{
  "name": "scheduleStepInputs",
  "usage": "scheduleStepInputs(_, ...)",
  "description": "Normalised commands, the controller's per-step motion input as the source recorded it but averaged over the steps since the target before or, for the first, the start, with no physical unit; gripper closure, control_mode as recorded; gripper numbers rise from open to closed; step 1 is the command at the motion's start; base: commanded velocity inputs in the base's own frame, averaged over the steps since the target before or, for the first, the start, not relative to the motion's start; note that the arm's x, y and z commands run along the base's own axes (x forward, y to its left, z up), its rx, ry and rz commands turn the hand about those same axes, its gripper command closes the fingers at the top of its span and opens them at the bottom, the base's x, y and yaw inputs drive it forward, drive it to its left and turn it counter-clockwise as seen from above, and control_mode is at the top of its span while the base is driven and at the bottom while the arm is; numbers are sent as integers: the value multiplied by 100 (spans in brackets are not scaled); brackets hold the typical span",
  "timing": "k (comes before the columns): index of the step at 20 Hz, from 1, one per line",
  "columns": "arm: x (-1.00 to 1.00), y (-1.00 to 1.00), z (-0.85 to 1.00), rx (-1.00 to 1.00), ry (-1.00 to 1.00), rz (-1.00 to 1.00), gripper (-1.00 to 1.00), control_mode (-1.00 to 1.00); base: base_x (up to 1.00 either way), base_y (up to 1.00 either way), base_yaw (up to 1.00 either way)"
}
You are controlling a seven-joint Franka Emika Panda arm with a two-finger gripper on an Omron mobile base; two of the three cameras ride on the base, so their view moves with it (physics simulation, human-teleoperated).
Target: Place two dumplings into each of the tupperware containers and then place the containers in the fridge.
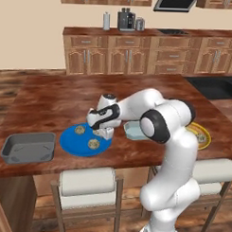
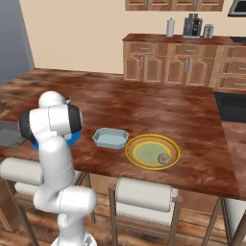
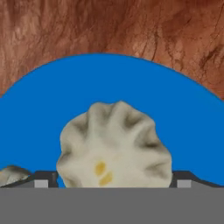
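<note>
**Pincer low over blue plate, dumpling framed and gripped**

The gripper [image 1: 104,132] is seen down at the blue plate [image 1: 69,142], jaws spread near full width. In the hand view one dumpling [image 3: 114,146] sits between the two finger tips [image 3: 41,179], w/ no clear gap either side; it is held.

Two more dumplings are seen on the same plate in the left base view: one toward the plate's far-left rim [image 1: 80,130], one toward its near rim [image 1: 93,144]. A sliver of a neighbouring dumpling [image 3: 12,174] shows at the hand view's lower left, just beside a finger tip.

The plate lies near the worktop's front edge, left of centre. The dark grey container [image 1: 29,148] is at the front-left corner, apart from the plate. The pale blue container [image 2: 110,138] rests just right of the plate, partly hidden by the arm in the left base view. Beyond that, the yellow-green plate [image 2: 139,144] carries one further dumpling [image 2: 164,158]. Both tubs look empty, so the task is judged at its start.

Risks, as judged:
- Dumpling is rounded & pleated; an off-centre grip could squeeze it out sideways.
- The neighbour at the finger may be nudged or pinched along w/ the target.
- Tips pressed too low could drag on the plate & shift it.
- The blue tub is shallow; a high release may let the piece bounce out.
</note>
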Motion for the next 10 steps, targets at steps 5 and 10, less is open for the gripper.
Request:
scheduleStepInputs(5,-20,-23,99,1,-9,1,100,-100,0,0,0)
scheduleStepInputs(10,-87,-96,75,0,0,0,100,-100,0,0,0)
